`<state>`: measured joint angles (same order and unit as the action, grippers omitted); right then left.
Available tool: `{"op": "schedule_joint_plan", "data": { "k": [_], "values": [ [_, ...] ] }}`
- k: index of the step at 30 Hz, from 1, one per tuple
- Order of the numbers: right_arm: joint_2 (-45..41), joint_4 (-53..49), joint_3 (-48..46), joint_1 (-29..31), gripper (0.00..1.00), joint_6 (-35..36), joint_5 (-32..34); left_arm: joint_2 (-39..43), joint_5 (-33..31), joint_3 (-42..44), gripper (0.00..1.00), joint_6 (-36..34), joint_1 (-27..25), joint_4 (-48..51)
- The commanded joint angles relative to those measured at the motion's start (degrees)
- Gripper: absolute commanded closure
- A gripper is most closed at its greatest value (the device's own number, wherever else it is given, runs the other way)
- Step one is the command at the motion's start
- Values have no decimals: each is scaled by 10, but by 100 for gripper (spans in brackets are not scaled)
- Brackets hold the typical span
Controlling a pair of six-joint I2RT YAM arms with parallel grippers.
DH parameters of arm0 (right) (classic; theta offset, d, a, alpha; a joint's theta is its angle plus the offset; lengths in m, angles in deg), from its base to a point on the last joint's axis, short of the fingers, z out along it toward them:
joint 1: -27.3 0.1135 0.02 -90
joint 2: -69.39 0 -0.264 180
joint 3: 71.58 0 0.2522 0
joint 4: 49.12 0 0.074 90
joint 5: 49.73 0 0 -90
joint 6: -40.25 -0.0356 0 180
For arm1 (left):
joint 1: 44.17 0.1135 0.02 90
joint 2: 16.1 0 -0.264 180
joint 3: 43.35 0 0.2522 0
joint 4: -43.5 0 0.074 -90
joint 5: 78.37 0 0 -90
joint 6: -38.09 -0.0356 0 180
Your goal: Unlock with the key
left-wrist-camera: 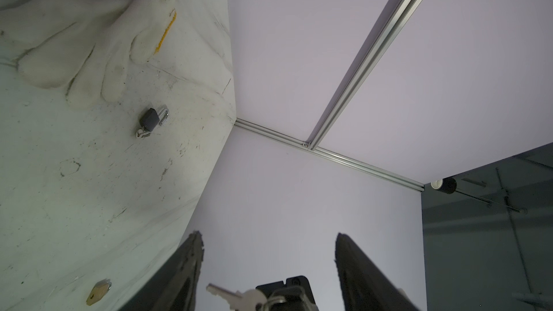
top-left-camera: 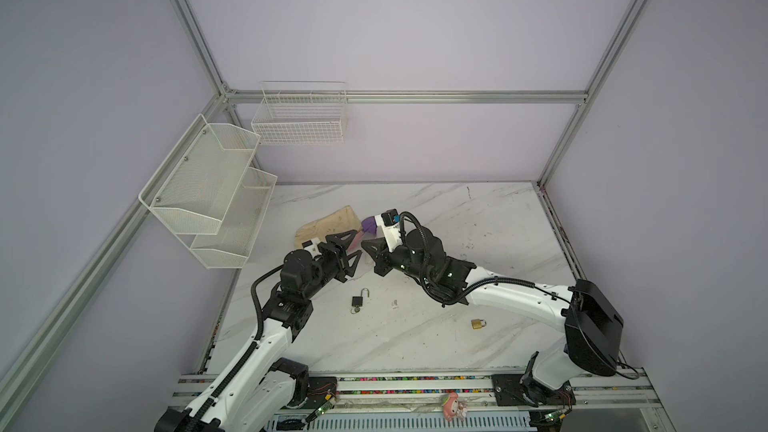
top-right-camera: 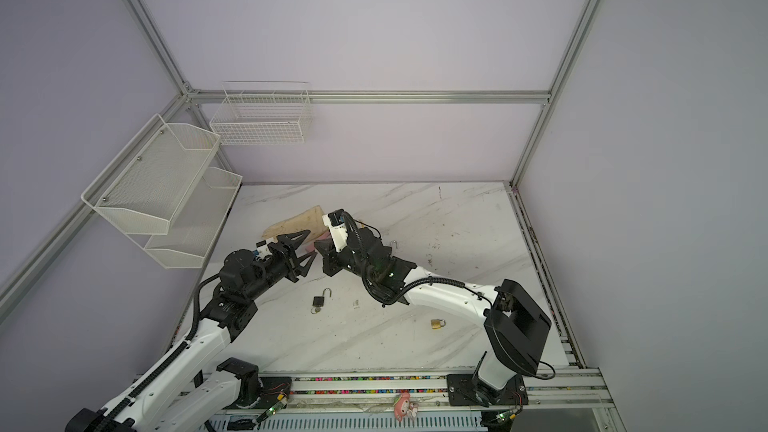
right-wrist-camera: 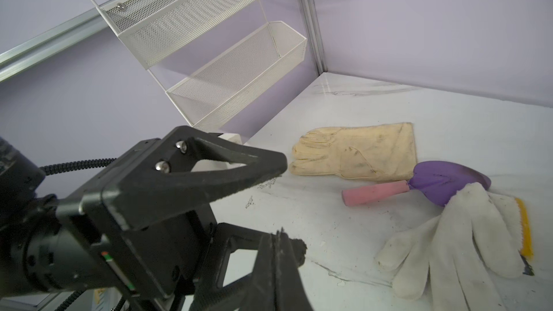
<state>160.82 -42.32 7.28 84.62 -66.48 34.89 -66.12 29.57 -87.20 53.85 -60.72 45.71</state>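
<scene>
Silver key [left-wrist-camera: 223,293] pokes out of the right pincer [top-left-camera: 365,246], which looks clamped shut on its head end. The blade aims into the left pincer [top-left-camera: 358,242], which is empty with its jaws well apart. Reads as a handover for a better grip. Both pincers hang above the tabletop [top-left-camera: 415,347]. Brass padlock [top-left-camera: 478,323], shackle closed, lies well to the right of the right pincer and nearer the front edge. Black padlock [top-left-camera: 358,300], shackle open, sits near and below the left.
</scene>
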Motion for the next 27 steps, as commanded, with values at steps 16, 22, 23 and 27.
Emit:
{"op": "schedule_joint_plan", "data": {
  "k": [16,22,23,27],
  "values": [
    [-1,76,-19,2,100,-12,-42,7,-67,21,33,88,-30,-86],
    [-16,74,-24,2,100,-8,-35,19,-77,28,41,91,-30,-68],
    [-19,73,-25,1,100,-7,-33,20,-77,28,44,91,-30,-68],
    [-23,76,-26,2,100,-4,-29,22,-78,28,52,91,-30,-64]
  ]
}}
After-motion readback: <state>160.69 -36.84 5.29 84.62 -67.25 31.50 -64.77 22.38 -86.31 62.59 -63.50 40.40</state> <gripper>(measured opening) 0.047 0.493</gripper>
